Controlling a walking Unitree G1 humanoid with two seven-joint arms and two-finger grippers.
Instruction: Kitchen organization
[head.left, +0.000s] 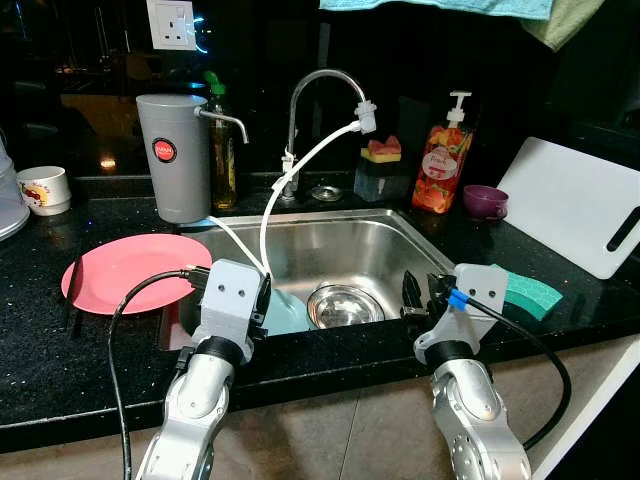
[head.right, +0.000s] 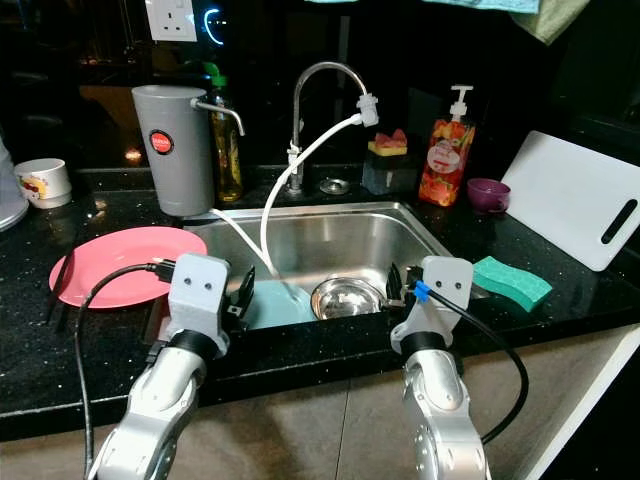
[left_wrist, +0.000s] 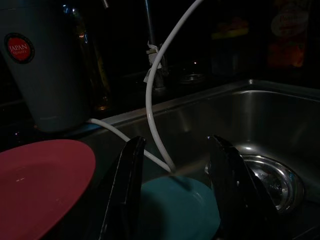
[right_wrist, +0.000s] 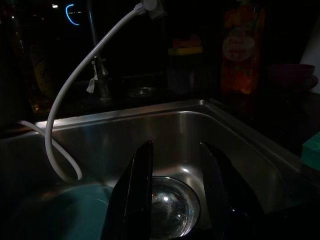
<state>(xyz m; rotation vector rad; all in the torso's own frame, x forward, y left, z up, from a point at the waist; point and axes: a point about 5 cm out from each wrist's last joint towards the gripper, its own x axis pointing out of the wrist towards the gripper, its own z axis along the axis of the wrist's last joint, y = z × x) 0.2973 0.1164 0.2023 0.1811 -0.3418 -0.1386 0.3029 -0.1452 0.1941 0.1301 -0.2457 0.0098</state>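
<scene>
While both silver arms reach forward over the front edge of the stainless steel sink (head.left: 395, 232), neither gripper holds anything. The left gripper (left_wrist: 177, 192) hangs over the sink's left part with its two black fingers spread wide — a teal plate (left_wrist: 175, 210) lies in the basin below and between them. The right gripper (right_wrist: 175, 192) hovers at the sink's right part, its fingers parted moderately, and a small steel bowl (head.left: 343, 304) sits in the basin bottom just beneath them, beside the teal plate.

A white hose (head.left: 290, 185) runs from the spout of the curved chrome faucet (head.left: 322, 85) down into the sink, looping back up near the teal plate. On the black speckled countertop (head.left: 60, 340) left of the sink rests a pink plate (head.left: 125, 268), its edge close to the sink's rim. Behind it stands a grey water filter canister (head.left: 174, 155) with a red round label, and just beside that a bottle of yellowish liquid with a green cap (head.left: 222, 150). Farther left sits a white patterned cup (head.left: 45, 189).

Right of the faucet, a dark holder carries a yellow-and-pink sponge (head.left: 381, 150), then an orange pump bottle of dish soap (head.left: 442, 160) and a small purple bowl (head.left: 485, 201). A white cutting board (head.left: 575, 205) lies at the far right of the counter, and a green sponge (head.left: 528, 292) lies on the counter near the sink's right rim, just beside the right arm's wrist.
</scene>
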